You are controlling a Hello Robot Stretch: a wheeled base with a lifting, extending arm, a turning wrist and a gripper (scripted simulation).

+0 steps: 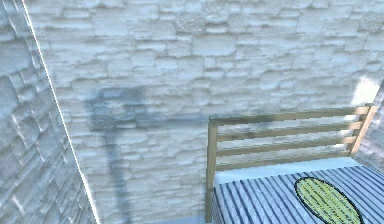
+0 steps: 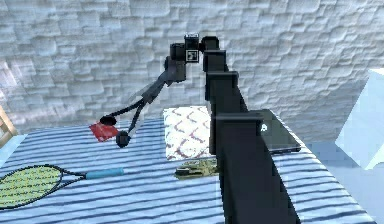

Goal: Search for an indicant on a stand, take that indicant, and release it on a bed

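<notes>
My arm (image 2: 235,130) reaches out over a bed (image 2: 120,195) with a blue striped cover. The gripper (image 2: 117,131) is at the arm side view's left of the white marker squares (image 2: 190,55). Its thin fingers (image 2: 124,139) end low over the bed's far edge. A small red thing (image 2: 100,131) sits right at the fingertips, against the bed cover. I cannot tell whether the gripper holds it or it lies on the bed. In the forward view the same bed (image 1: 250,200) shows at the lower right with a wooden slatted headboard (image 1: 285,135).
On the bed lie a tennis racket (image 2: 40,180) (image 1: 328,197), a white patterned cloth (image 2: 187,130), a dark flat laptop (image 2: 278,135) and a small olive object (image 2: 197,168). Stone walls (image 1: 150,60) close in ahead and on the forward view's left.
</notes>
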